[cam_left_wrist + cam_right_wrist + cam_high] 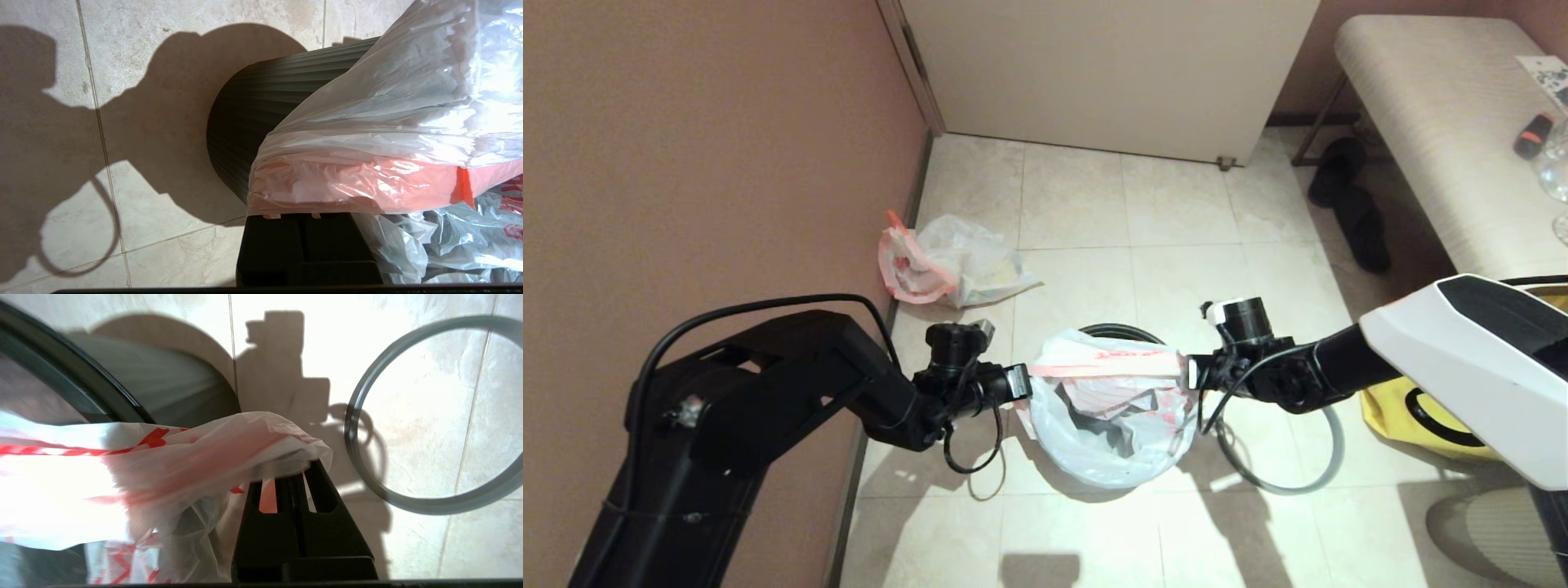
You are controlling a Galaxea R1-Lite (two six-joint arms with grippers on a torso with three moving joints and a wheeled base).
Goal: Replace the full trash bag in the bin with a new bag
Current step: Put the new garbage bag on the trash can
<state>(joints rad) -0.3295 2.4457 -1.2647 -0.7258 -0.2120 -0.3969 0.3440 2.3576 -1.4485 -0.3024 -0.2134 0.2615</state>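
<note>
Already out: full trash bag (943, 265) on floor | both grippers, left (1023, 380) and right (1188, 373), clamped on new bag (1107, 408), stretching it over bin (1112, 332) | left: seat bag, refit grey ring (1290, 457)

Red print on new bag (1107, 384): characters too crumpled for you to read. Leaflet (1545, 75) on bench (1429, 139): print too small. Nothing else legible.

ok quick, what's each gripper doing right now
left gripper: shut on the new bag, at its left handle
right gripper: shut on the new bag, at its right handle
</note>
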